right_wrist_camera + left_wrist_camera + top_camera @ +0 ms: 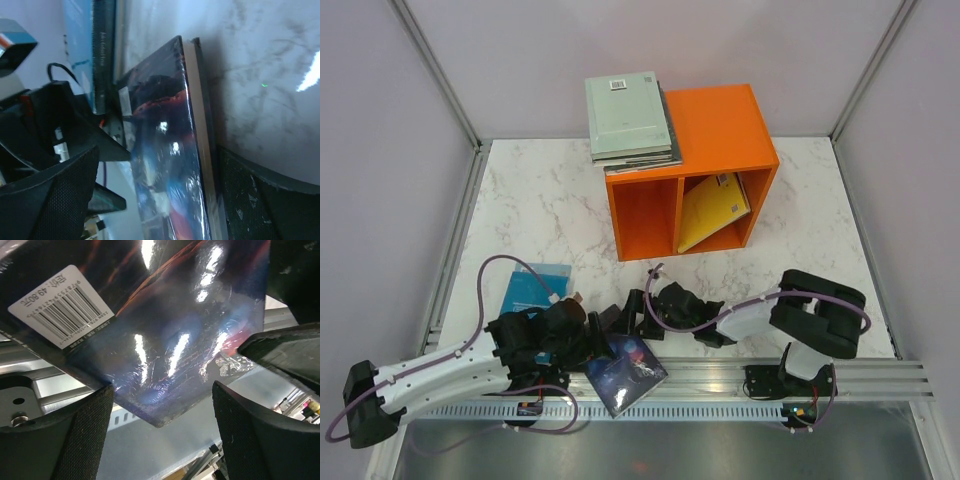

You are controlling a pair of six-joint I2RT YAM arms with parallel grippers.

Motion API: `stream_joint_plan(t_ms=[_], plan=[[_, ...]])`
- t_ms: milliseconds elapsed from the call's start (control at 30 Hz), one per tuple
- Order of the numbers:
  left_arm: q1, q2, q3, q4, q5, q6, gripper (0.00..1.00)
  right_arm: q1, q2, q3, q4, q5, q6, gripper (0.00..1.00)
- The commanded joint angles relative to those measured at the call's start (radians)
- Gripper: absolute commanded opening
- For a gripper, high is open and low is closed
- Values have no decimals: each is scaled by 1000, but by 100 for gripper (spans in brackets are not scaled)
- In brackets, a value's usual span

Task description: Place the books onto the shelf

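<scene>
A dark space-like book (625,372) lies at the table's near edge, jutting over the rail. My left gripper (592,336) is open; in its wrist view this book's (170,340) corner sits between the fingers (82,435), the left one touching its edge. My right gripper (638,312) is open astride the same book (165,165), one finger (270,200) close beside its page edge. The orange shelf (720,125) stands at the back, with a yellow book (712,210) leaning in its right cubby and a stack of grey-green books (630,115) on top. A light blue book (533,288) lies flat on the left.
A slotted metal rail (740,378) runs along the near edge under the dark book. The marble table (540,200) is fenced by pale walls and metal posts. The left arm's cable (510,262) loops over the light blue book, which the right wrist view shows beyond the dark one (80,45).
</scene>
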Motion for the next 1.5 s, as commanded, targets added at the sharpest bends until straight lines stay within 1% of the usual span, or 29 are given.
stream_joint_plan(t_ms=[0, 100, 200, 333, 467, 567, 600, 667, 700, 767, 800, 900, 967, 1000, 1033, 1100, 1233, 1300, 1367, 1400, 1433, 1467], plan=[[1, 78, -104, 67, -27, -3, 83, 46, 132, 4, 152, -40, 76, 98], [1, 97, -126, 118, -31, 0, 83, 69, 209, -12, 262, -59, 125, 98], [7, 127, -132, 154, -39, 17, 83, 75, 238, -48, 339, -84, 154, 93], [30, 175, -107, 158, -54, 64, 83, 75, 205, -128, 375, -95, 163, 85], [64, 204, -89, 172, -66, 124, 83, 75, 128, -176, 376, -121, 136, 81], [79, 227, -80, 192, -73, 147, 82, 74, 123, -176, 436, -173, 133, 76], [79, 238, -72, 195, -80, 158, 82, 75, 129, -170, 479, -211, 142, 74], [82, 248, -63, 201, -85, 169, 82, 77, 152, -147, 516, -242, 150, 68], [85, 261, -58, 200, -92, 183, 82, 78, 161, -142, 561, -257, 157, 65], [90, 273, -44, 200, -96, 199, 82, 81, 181, -142, 608, -280, 186, 56], [95, 287, -37, 201, -96, 225, 82, 80, 192, -151, 644, -288, 199, 45], [107, 305, -29, 206, -96, 249, 82, 80, 207, -171, 726, -300, 220, 36], [112, 317, -21, 204, -96, 271, 82, 80, 220, -185, 769, -329, 243, 34], [119, 319, -18, 207, -96, 281, 82, 78, 221, -190, 804, -342, 249, 36], [122, 324, -11, 209, -96, 287, 82, 80, 221, -193, 816, -351, 254, 41], [131, 336, 0, 209, -96, 310, 82, 78, 214, -194, 820, -377, 257, 44], [133, 374, 22, 213, -120, 338, 81, 80, 201, -176, 809, -412, 255, 59], [133, 402, 31, 210, -125, 348, 81, 77, 195, -165, 794, -417, 255, 63], [135, 414, 40, 212, -128, 353, 81, 78, 183, -164, 781, -412, 252, 58], [135, 423, 45, 213, -129, 357, 81, 78, 177, -167, 771, -408, 248, 50], [135, 425, 45, 217, -129, 359, 81, 80, 169, -170, 763, -394, 246, 45], [135, 426, 45, 215, -129, 359, 81, 80, 152, -183, 758, -386, 243, 37]])
